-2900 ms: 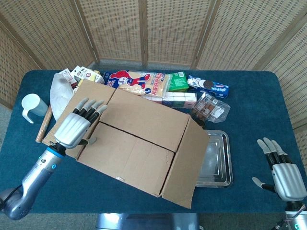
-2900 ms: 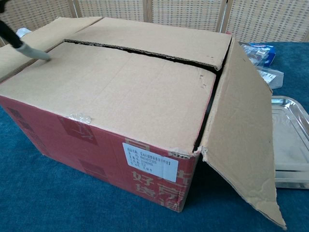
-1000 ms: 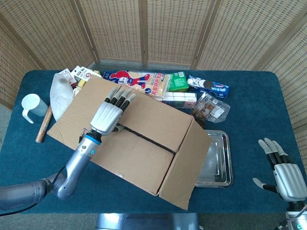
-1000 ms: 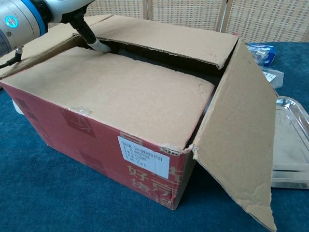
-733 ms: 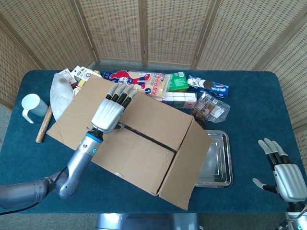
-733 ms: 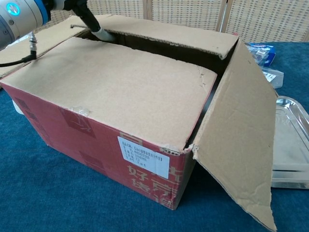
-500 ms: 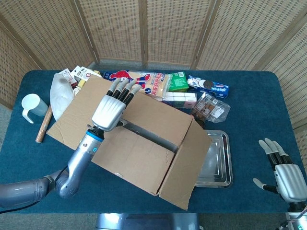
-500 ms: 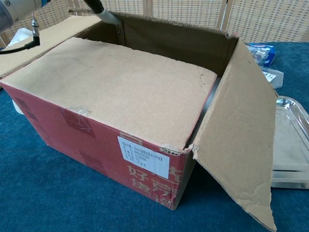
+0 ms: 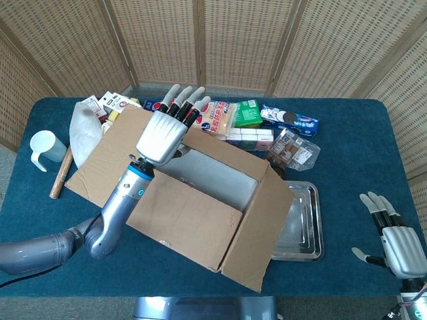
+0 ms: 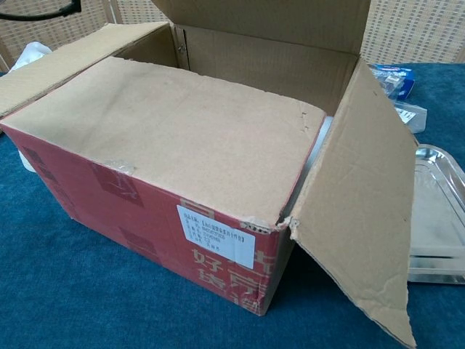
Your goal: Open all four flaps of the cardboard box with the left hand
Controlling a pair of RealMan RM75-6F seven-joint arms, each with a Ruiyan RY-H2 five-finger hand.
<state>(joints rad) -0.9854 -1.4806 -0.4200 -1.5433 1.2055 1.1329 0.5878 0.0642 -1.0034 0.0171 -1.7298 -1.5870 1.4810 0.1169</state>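
Note:
The cardboard box (image 9: 193, 200) stands mid-table, its red side (image 10: 145, 218) facing the chest view. My left hand (image 9: 165, 131) is above its far edge, fingers (image 9: 184, 100) straight and spread, lying against the far flap (image 10: 269, 18), which stands upright. Flat over the near half lies the near flap (image 10: 167, 123). The left flap (image 9: 100, 153) is folded outward. The right flap (image 10: 363, 196) hangs down outside. The box's inside (image 9: 213, 175) shows pale. My right hand (image 9: 393, 245) hovers open near the table's right edge, holding nothing.
A metal tray (image 9: 305, 223) lies just right of the box, under the hanging flap. Packaged goods (image 9: 200, 113) line the back of the table. On the left are a white bag (image 9: 83, 130), a white mug (image 9: 43, 148) and a wooden stick (image 9: 60, 173).
My left hand left the left flap, reached the middle seam, got its fingers under the far flap and raised it from flat to upright. The right hand stayed put.

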